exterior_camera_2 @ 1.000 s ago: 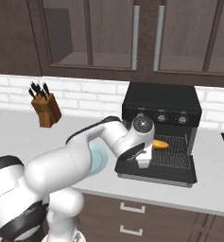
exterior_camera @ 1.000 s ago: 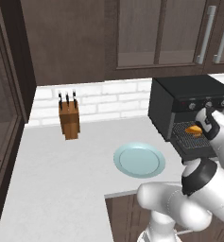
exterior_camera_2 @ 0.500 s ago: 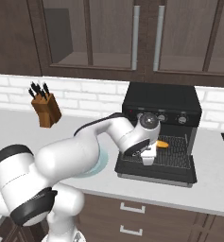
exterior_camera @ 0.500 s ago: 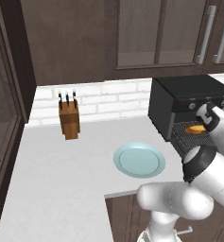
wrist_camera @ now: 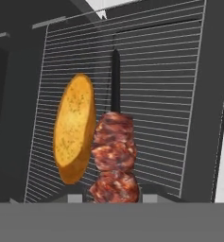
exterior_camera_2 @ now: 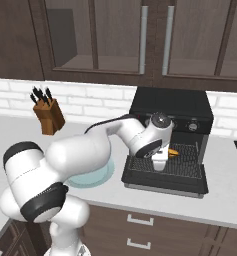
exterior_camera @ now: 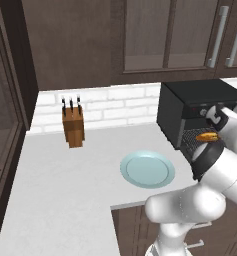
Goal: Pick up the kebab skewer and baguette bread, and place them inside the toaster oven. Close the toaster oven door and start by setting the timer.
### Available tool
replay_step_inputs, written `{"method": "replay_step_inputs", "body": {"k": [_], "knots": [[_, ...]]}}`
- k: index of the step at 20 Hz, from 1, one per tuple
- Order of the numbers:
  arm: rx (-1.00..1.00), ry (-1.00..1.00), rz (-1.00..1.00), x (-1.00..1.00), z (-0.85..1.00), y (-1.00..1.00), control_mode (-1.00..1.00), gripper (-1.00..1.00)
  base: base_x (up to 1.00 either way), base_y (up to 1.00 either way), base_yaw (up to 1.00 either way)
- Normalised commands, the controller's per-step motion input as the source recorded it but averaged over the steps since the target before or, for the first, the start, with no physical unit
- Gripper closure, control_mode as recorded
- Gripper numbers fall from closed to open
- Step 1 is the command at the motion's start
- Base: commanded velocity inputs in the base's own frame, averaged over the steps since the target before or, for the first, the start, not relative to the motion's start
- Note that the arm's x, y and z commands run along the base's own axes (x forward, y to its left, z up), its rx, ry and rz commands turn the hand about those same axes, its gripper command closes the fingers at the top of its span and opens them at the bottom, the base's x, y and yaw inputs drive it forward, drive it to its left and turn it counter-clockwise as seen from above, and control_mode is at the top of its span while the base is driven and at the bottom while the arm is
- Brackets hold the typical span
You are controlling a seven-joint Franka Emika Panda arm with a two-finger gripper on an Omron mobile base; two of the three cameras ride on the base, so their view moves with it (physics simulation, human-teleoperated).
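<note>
The gripper (exterior_camera_2: pixel 160 163), closed on the kebab skewer (wrist_camera: pixel 114 156), holds it beside the baguette bread (wrist_camera: pixel 74 127); the skewer seems light, stiff, best held around its meat.

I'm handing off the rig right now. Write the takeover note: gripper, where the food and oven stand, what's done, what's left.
Gripper: shut on the kebab skewer, held over the wire rack at the open front of the toaster oven.
Baguette: on the rack, beside the skewer.
Plate: on the counter, nothing on it.
Oven door: down.
Done: bread in.
Left: release the skewer on the rack, back out, close the door, set the timer.
</note>
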Motion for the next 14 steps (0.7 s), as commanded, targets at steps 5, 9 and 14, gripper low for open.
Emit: {"method": "replay_step_inputs", "body": {"k": [5,9,14], "knots": [[0.0,0.04,-0.02,0.0,-0.16,0.0,-1.0,1.0,0.0,0.0,0.0],[0.0,0.04,-0.01,0.0,-0.21,0.0,-1.0,1.0,0.0,0.0,0.0],[0.0,0.05,-0.02,0.12,-0.03,0.0,-1.0,1.0,0.0,0.0,0.0]]}}
